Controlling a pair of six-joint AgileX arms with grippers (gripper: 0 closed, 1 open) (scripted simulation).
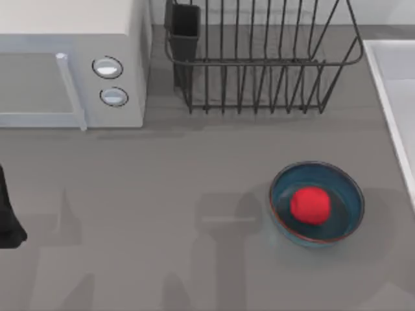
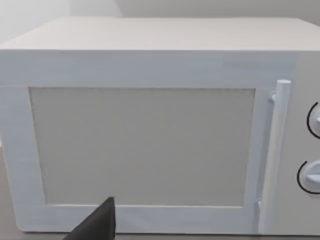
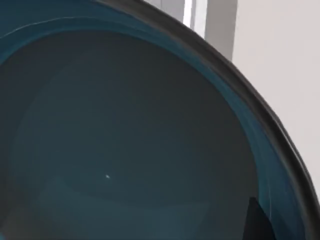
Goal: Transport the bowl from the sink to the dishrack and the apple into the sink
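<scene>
1. Left arm point(image 1: 8, 217): parked at the far-left edge of the top view, mid-height. Its wrist camera faces the microwave point(image 2: 150, 135) door head-on. A dark finger point(image 2: 97, 222) pokes in at the bottom of that frame; can't tell if that claw is released or clenched.
2. Microwave point(image 1: 71, 65): upper left of the top view, two knobs point(image 1: 107, 67) on its right panel, handle bar just left of them.
3. Dishrack point(image 1: 259, 58): top centre, nothing in it, black cutlery cup point(image 1: 184, 29) at its upper-left corner.
4. Blue bowl point(image 1: 317, 203): lower right on the tabletop point(image 1: 162, 194), upright, with the apple point(image 1: 310, 205) resting inside it.
5. Sink point(image 1: 389, 91): pale rim along the right edge; its interior is cut off.
6. Right wrist view is pressed close into a second blue bowl point(image 3: 125, 140), pale wall behind it, so I judge this is the bowl in the sink. A dark finger tip point(image 3: 257, 222) sits by the rim; grip state unclear.
7. Step in hand, my read: pinch that rim firmly, lift straight up clear of the sink wall, carry it level to the rack, seat it between the bars.
</scene>
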